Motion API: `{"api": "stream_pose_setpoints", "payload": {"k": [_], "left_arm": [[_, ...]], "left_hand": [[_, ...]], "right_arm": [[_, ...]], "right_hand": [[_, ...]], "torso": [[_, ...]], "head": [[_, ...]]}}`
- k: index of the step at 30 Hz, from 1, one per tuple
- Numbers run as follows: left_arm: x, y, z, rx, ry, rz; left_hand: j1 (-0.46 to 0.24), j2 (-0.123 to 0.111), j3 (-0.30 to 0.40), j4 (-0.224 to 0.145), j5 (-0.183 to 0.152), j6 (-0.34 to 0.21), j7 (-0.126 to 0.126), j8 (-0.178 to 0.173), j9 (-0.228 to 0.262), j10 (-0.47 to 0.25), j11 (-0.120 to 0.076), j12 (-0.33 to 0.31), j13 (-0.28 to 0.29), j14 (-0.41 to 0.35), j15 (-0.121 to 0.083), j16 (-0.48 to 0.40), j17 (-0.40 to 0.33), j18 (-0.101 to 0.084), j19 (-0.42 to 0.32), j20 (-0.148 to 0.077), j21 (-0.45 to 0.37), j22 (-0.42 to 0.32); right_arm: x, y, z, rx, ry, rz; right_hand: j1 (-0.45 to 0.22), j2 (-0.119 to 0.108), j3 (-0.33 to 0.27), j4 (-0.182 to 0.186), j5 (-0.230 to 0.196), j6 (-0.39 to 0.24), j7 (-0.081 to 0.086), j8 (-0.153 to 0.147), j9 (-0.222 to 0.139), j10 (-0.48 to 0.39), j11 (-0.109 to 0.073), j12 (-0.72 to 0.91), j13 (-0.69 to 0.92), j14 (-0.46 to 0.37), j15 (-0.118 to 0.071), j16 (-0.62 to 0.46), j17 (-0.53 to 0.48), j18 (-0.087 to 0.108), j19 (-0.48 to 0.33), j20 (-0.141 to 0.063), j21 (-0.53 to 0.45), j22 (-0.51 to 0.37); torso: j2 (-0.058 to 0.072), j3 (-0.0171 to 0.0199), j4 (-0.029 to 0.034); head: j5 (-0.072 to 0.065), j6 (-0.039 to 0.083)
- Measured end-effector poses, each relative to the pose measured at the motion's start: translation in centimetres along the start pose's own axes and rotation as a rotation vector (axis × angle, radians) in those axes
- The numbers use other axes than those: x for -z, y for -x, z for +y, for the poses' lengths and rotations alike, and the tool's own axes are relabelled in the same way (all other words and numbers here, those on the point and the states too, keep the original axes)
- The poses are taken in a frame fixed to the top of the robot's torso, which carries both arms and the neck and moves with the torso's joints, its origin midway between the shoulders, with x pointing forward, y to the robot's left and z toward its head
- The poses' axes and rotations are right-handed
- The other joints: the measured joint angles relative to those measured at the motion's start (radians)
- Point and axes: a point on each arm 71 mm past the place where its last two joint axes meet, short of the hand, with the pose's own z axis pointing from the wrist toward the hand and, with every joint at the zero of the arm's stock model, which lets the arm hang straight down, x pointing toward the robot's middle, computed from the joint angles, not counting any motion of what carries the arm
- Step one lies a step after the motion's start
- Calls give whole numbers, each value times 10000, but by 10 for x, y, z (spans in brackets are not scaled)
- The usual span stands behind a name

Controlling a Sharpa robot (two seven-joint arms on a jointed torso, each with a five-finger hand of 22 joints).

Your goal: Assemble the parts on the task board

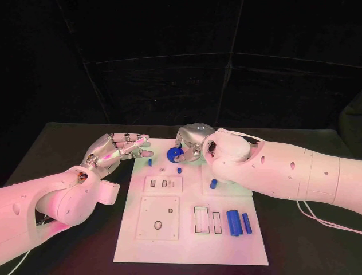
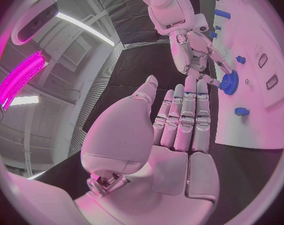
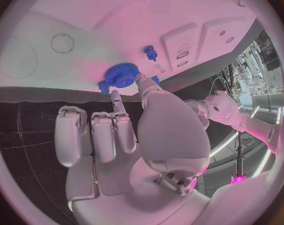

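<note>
The white task board [image 1: 231, 246] lies in the middle of the black table. My right hand [image 1: 195, 142] hovers over the board's far end and pinches a blue toothed gear [image 1: 174, 154] between thumb and a fingertip. The right wrist view shows the gear [image 3: 121, 75] at the tips of that hand [image 3: 116, 130], just above the board [image 3: 85, 15]. My left hand [image 1: 115, 150] is beside the board's far left corner, fingers stretched out straight and holding nothing. The left wrist view shows its fingers [image 2: 186, 117] pointing toward the gear [image 2: 229, 81].
Small blue pegs [image 1: 149, 162] [image 1: 179, 169] [image 1: 213, 184] stand on the board's far half. Two longer blue pieces [image 1: 232, 222] [image 1: 246, 222] lie at its near right beside slotted recesses [image 1: 201, 220]. Raised plates with holes [image 1: 160, 216] occupy the left side.
</note>
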Motion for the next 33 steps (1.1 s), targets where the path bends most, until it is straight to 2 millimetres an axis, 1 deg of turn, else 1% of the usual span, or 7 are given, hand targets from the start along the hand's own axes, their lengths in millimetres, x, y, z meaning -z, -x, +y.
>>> {"api": "stream_pose_setpoints", "payload": {"k": [6,13,15,18,20,25,33], "left_arm": [[0,0,0,-5,0,-9],[0,1,0,-16,1,-28],[0,2,0,-22,4,-39],[1,3,0,-28,4,-54],[1,3,0,-28,5,-58],[1,3,0,-32,10,-64],[-1,2,1,-16,10,-12]], "left_hand": [[0,0,0,0,0,0,0,0,0,0,0,0,0,0,0,0,-1,0,0,0,0,0],[0,0,0,0,0,0,0,0,0,0,0,0,0,0,0,0,-1,0,0,0,0,1],[-10,10,0,0,0,0,0,-10,0,0,0,-16,0,0,0,0,2,0,0,0,0,-2],[4,79,0,0,0,0,0,-43,0,0,0,-57,0,0,0,-37,22,-3,0,0,-41,-14],[4,79,24,-31,0,3,3,-42,0,0,0,-57,0,0,0,-38,31,-2,0,0,-41,-14],[4,78,36,-93,0,126,-53,-42,0,185,-5,-57,9,66,-60,-38,86,-3,75,-2,-41,-13],[-40,122,96,-153,0,234,-90,-41,0,450,-125,-57,32,290,-109,-37,177,-4,238,-85,-40,-13]], "right_arm": [[0,0,-1,-19,-29,-11],[10,4,-14,-295,-147,-390],[18,6,-23,-553,-146,-598],[33,10,-43,-1073,-147,-763],[44,12,-61,-1540,-223,-795],[70,15,-101,-2734,-380,-758],[94,19,-147,-3843,-584,-947]], "right_hand": [[-487,6,-191,1017,-168,-49,22,0,0,0,0,0,0,16,16,0,-1,0,-37,37,0,0],[-510,29,-171,1098,410,-48,22,0,13,0,0,0,0,16,15,0,-1,1,-37,37,0,0],[-374,159,-61,989,588,-49,22,0,13,0,0,0,0,16,15,0,-1,0,-37,37,0,0],[222,192,174,689,680,-194,57,-40,1,-21,21,0,0,-6,37,0,-1,1,-37,37,0,0],[628,170,255,333,644,-195,57,-41,1,-2,74,-83,0,-20,51,-45,-1,0,-37,37,0,0],[1061,-2,240,-183,796,-195,57,-41,1,-2,74,-186,0,-20,51,-51,-1,0,-1,72,0,-1],[1208,-81,188,-426,856,-195,57,-40,2,-3,73,-233,0,-20,51,-51,-2,1,-1,72,0,-1]], "torso": [[0,3,-2],[-2,15,-15],[-6,16,-23],[-23,16,-43],[-35,17,-69],[-82,35,-166],[-137,91,-277]], "head": [[1,0],[-3,35],[-14,48],[-26,75],[-29,95],[8,121],[-67,160]]}}
